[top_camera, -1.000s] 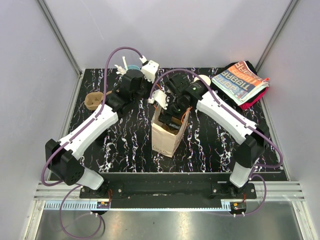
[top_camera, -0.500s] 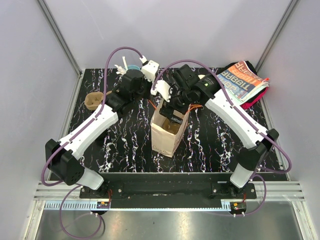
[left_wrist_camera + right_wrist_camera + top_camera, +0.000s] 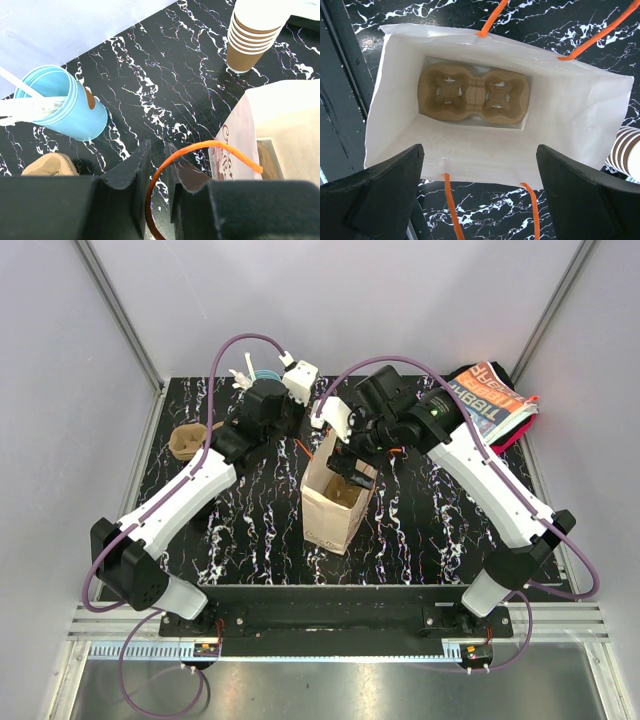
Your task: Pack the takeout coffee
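Observation:
A white paper bag (image 3: 333,505) stands open mid-table, with a brown two-cup carrier (image 3: 472,95) flat on its bottom and both holes empty. My left gripper (image 3: 157,150) is shut on one orange handle (image 3: 200,148) of the bag, at its back left (image 3: 297,432). My right gripper (image 3: 480,200) is open and empty, hovering above the bag's mouth (image 3: 346,463). A tan-brown object (image 3: 188,442) lies at the left of the table. I cannot tell whether it is the single coffee cup. No cup is in the bag.
A tall stack of nested brown cups (image 3: 252,35) stands behind the bag. A light-blue cup with white utensils (image 3: 62,102) stands at the back left. Colourful packets (image 3: 482,405) lie at the back right. Grey walls close in three sides.
My right gripper has lifted up out of the bag, open. The left arm and the bag have stayed put.

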Action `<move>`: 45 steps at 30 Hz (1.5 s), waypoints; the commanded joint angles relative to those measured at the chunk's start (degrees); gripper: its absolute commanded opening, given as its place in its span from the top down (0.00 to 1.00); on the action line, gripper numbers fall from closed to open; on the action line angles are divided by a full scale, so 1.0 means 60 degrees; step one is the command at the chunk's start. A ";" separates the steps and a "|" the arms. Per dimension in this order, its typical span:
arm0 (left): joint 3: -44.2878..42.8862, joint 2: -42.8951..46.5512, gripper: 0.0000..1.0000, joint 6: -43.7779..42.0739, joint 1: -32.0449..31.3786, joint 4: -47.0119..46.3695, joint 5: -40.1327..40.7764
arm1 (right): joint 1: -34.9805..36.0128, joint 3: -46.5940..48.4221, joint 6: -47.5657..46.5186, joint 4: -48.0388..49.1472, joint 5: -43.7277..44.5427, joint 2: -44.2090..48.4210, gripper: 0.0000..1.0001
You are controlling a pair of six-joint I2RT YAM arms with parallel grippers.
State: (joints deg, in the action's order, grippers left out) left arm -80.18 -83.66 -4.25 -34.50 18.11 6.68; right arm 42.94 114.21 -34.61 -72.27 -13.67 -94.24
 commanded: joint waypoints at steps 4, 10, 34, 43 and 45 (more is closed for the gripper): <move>-0.0186 0.0232 0.77 0.0152 0.0037 -0.0484 -0.0146 | -0.0022 0.0535 0.0026 -0.0186 -0.0548 0.0428 0.00; -0.0186 0.0203 0.77 0.0152 0.0037 -0.0469 -0.0175 | -0.0008 0.1017 0.0070 -0.0216 -0.0812 0.0472 0.00; -0.1050 0.0364 0.78 -0.0654 0.0037 0.0380 -0.0322 | -0.0023 0.0039 -0.1350 -0.0232 0.0212 0.2902 0.00; -0.1387 0.0188 0.80 -0.0551 0.0023 0.0702 -0.0600 | -0.0022 -0.2115 -0.1614 0.2624 0.2043 0.3240 0.03; -0.1416 0.0159 0.80 -0.0566 0.0023 0.0746 -0.0629 | -0.0037 -0.2393 -0.1673 0.3254 0.2220 0.3269 0.05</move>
State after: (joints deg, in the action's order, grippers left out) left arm -85.23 -83.61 -7.25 -34.50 23.11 4.64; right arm 42.94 102.02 -42.94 -64.10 -5.41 -75.79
